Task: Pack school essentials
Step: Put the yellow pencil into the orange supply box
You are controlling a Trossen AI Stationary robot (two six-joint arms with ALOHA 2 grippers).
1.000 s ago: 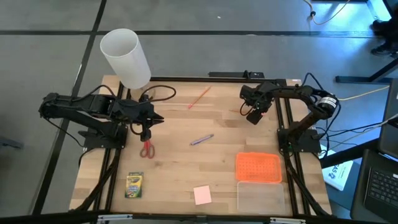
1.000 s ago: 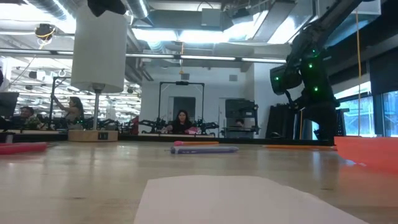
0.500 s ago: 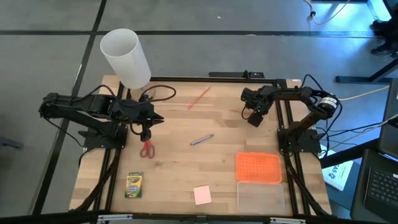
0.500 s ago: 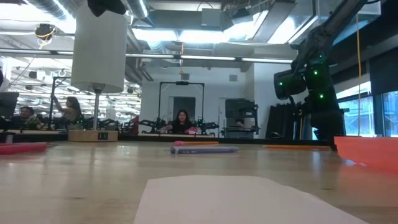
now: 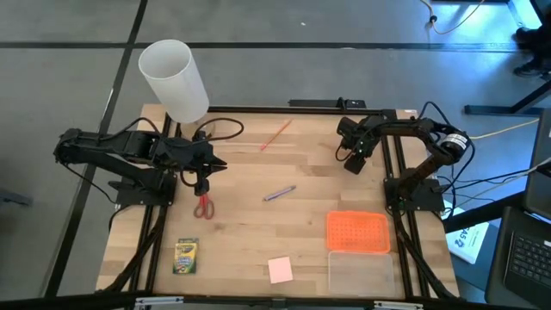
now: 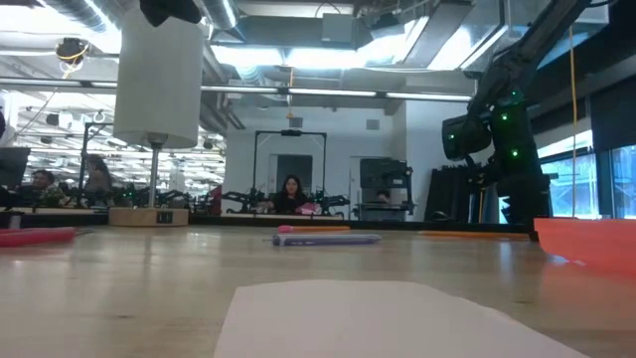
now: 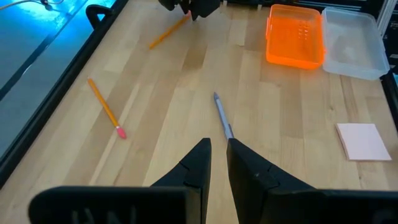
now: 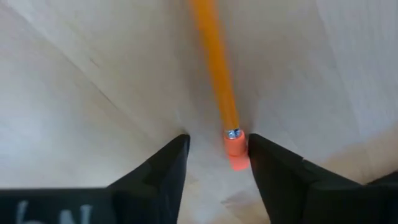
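My right gripper (image 8: 214,146) points down at the table's far right, open. Its fingers stand on either side of the eraser end (image 8: 235,149) of an orange pencil (image 8: 214,68) that lies flat on the wood. My left gripper (image 7: 216,148) hovers shut and empty at the left, just beyond the red-handled scissors (image 5: 203,206). A second pencil (image 5: 275,135), a blue-grey pen (image 5: 279,194), the crayon box (image 5: 185,256) and the pink sticky-note pad (image 5: 280,269) lie loose on the table. My right gripper comes at the pencil from above, across its eraser end (image 8: 236,158). The eraser lies close beside one finger (image 8: 273,174). I cannot tell whether that finger touches it. The pencil lies flat on the table.
An orange lid (image 5: 357,232) and a clear plastic box (image 5: 360,272) sit at the near right. A tall white cylinder (image 5: 175,79) stands at the far left corner. Bare wood lies around the pen in the table's middle.
My right gripper has sunk a little toward the table at the far right and rolled slightly about its own line.
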